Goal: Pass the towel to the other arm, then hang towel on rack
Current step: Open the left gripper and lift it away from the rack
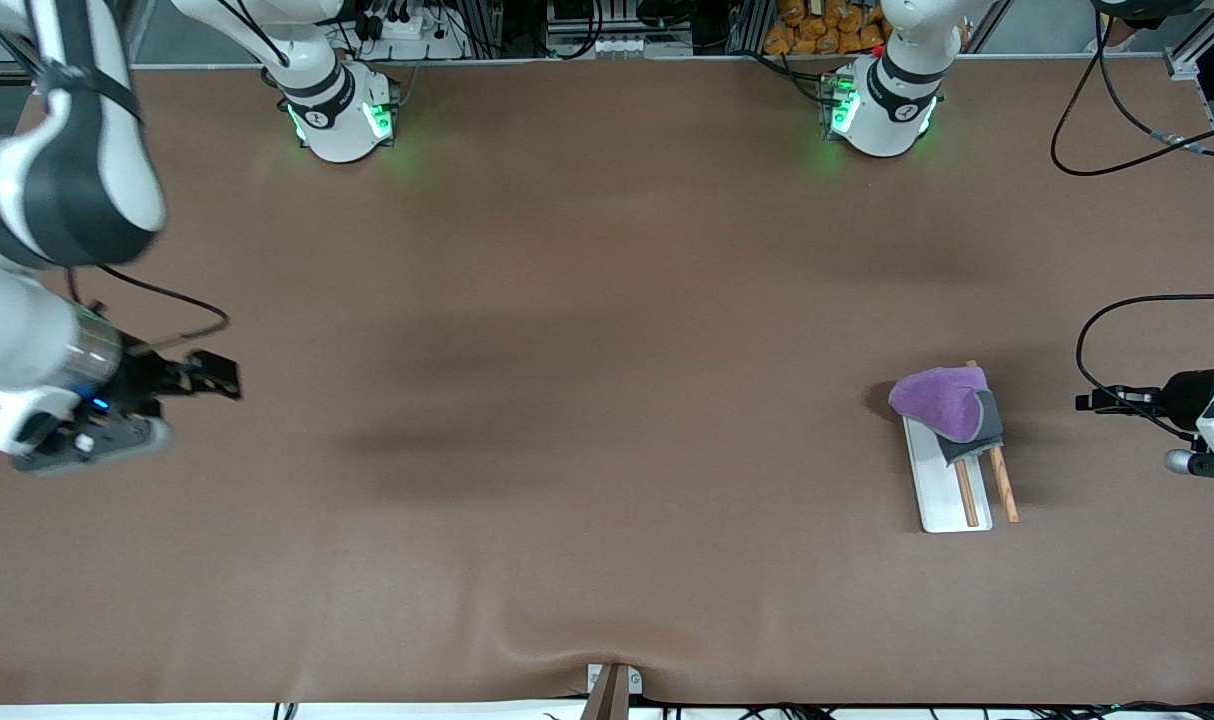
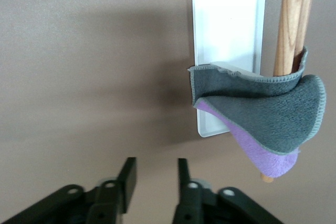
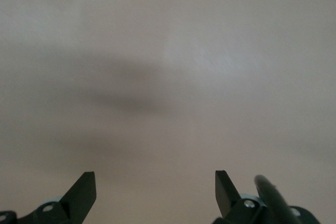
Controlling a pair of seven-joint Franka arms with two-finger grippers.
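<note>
My left gripper point(image 2: 155, 174) hangs over bare table point(image 1: 587, 420) at my left arm's end, fingers parted, nothing between them. One obstacle is near it — the rack point(image 1: 952, 490), with the towel point(image 1: 942, 402) draped over its rods. My right gripper point(image 1: 212, 378) waits wide open over the right arm's end — brown mat under it.

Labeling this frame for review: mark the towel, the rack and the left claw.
towel point(image 1: 935, 397): front view, on its purple top side.
rack point(image 1: 945, 497): front view, on the bare white base.
left claw point(image 2: 155, 178): left wrist view, midway between its two fingertips.
</note>
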